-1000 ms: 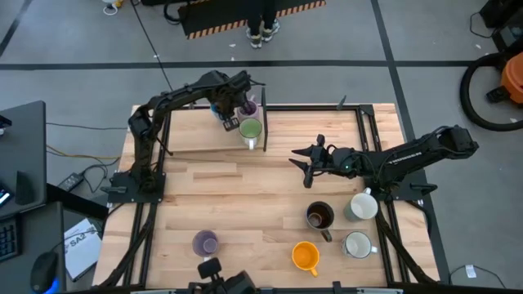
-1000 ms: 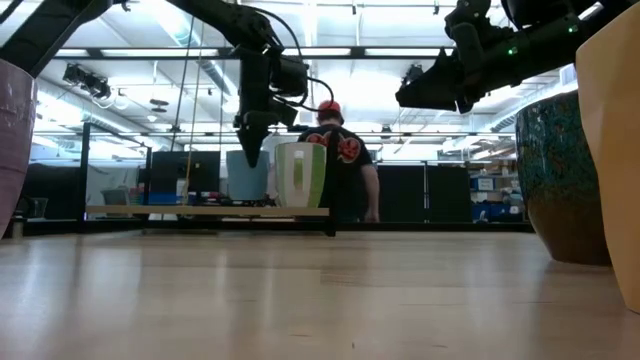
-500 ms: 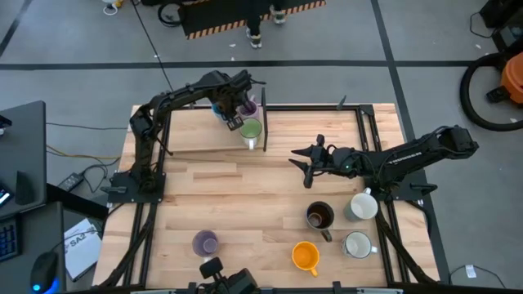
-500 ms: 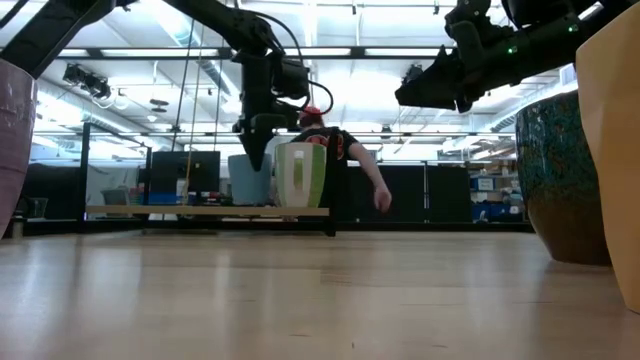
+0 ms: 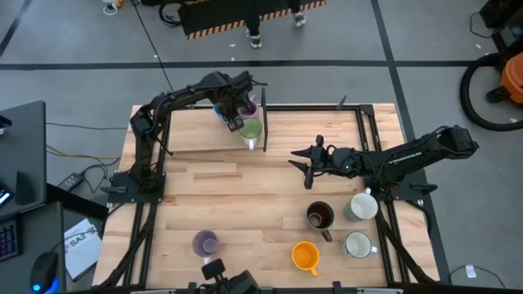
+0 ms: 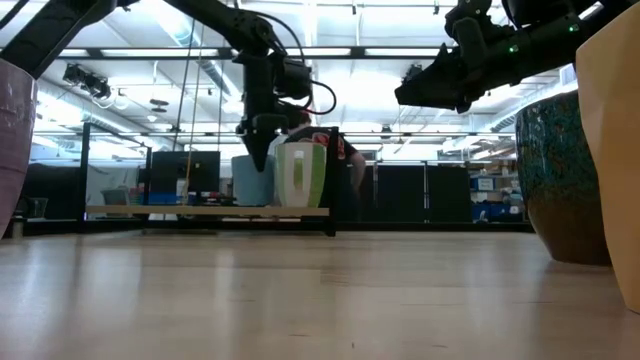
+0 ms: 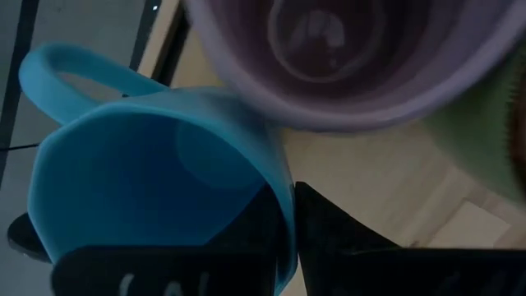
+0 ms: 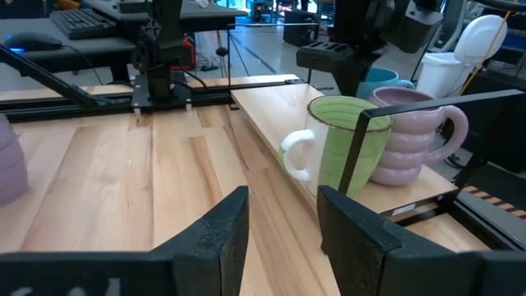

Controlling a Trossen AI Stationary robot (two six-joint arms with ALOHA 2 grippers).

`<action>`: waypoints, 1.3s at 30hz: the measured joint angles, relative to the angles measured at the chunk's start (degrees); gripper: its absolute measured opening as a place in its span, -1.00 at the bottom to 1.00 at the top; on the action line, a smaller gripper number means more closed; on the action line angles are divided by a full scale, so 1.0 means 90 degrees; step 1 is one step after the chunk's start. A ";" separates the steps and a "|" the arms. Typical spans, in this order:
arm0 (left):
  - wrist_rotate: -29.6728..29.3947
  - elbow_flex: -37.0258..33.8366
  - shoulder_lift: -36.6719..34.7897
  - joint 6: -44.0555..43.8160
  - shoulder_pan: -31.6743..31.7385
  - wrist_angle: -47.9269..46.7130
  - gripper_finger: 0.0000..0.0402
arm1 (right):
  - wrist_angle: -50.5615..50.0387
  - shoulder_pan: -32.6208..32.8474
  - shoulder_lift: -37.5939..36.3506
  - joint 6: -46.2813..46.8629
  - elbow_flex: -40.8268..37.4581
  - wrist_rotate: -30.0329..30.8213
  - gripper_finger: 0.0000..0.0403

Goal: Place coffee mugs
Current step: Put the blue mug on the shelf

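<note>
The left gripper (image 5: 231, 118) is at the far edge of the table, over the raised wooden shelf (image 5: 196, 140), and its fingers are clamped on the rim wall of the blue mug (image 7: 156, 181), one finger inside and one outside as the left wrist view shows. The step in hand appears to be setting this mug down on the shelf just beside the lilac mug (image 5: 248, 109) and the green mug (image 5: 251, 130). To do it well, the arm should lower the blue mug straight down until its base sits flat, keep it apart from the lilac mug that looms very close in the wrist view, and only then spread the fingers and lift clear vertically, so the inner finger does not drag the rim and tip it. The blue mug is a plain sky-blue cup with a smooth, slightly faceted rim and a loop handle pointing away from its neighbours; the lilac one is ribbed, the green one has a white handle. The right gripper (image 5: 304, 166) hovers with fingers apart over the middle of the table, waiting. Still on the near part of the table stand the second lilac mug (image 5: 205, 242), the orange mug (image 5: 305, 256), the dark brown mug (image 5: 319, 216) and two white mugs (image 5: 360, 206).
</note>
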 joint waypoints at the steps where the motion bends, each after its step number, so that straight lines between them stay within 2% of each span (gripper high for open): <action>1: 0.0037 -0.0002 0.0000 0.0026 -0.0004 -0.0012 -0.84 | 0.0000 0.0000 0.0000 0.0000 0.0000 0.0000 -0.25; 12: 0.0041 -0.0007 0.0000 0.0131 0.0122 -0.0370 -0.83 | 0.0007 0.0000 0.0000 0.0023 0.0000 -0.0051 -0.25; 28: 0.0060 0.0000 0.0151 0.0355 0.0126 -0.0151 -0.83 | 0.0049 0.0037 0.0000 0.0024 0.0000 -0.0095 -0.25; 39: 0.0092 -0.0011 0.0177 0.0345 0.0078 -0.0117 -0.59 | 0.0046 0.0044 0.0000 0.0022 0.0000 -0.0087 -0.25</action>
